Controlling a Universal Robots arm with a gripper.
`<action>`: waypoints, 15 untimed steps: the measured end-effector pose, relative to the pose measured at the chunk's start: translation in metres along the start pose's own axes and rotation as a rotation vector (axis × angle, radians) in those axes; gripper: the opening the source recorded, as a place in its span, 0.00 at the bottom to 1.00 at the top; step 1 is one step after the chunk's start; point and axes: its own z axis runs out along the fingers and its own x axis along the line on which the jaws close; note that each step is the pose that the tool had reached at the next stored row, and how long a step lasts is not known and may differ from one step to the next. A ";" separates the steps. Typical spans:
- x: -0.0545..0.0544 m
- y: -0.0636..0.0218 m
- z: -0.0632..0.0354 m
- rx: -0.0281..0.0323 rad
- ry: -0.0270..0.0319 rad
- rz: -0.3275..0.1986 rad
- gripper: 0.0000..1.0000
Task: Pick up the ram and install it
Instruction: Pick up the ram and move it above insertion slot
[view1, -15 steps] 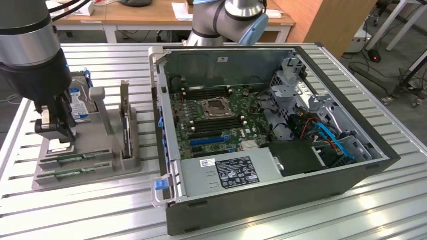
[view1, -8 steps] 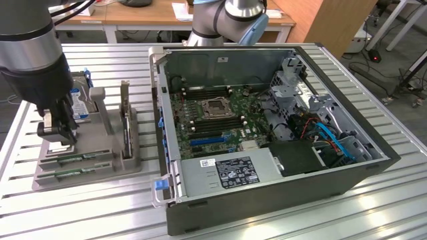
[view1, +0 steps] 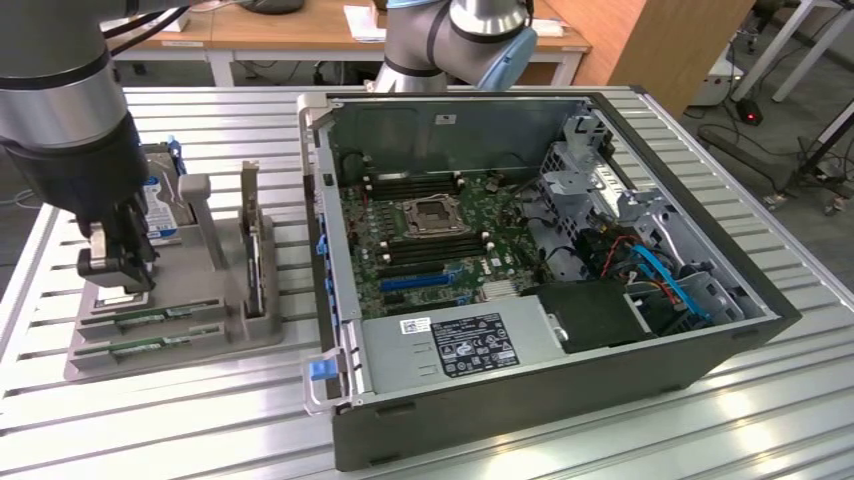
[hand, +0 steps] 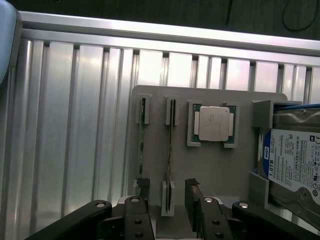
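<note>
Two ram sticks stand on edge in the slots of a grey holder (hand: 210, 165). One ram stick (hand: 170, 130) lies in line with the gap between my fingers, and the other ram stick (hand: 141, 135) is level with one fingertip. My gripper (hand: 168, 192) hangs open above the holder's near end, holding nothing. In the exterior view the gripper (view1: 118, 275) hovers over the holder (view1: 254, 325) at the exterior view's left, with the green ram sticks (view1: 158, 318) just in front of it. The open computer case (view1: 534, 250) shows its motherboard (view1: 427, 230).
The holder also carries a square silver processor chip (hand: 214, 123) and an upright hard drive (hand: 295, 160) with a blue-and-white label (view1: 163, 195). The holder and case rest on a ribbed aluminium table (view1: 160, 420). The case wall stands close to the holder's right in the exterior view.
</note>
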 end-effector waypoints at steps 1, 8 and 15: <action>0.000 0.0000 0.0004 0.0000 0.0000 0.000 0.41; 0.000 -0.0002 0.0028 -0.0001 0.0000 0.000 0.41; 0.000 -0.0002 0.0047 0.0000 -0.0001 0.000 0.41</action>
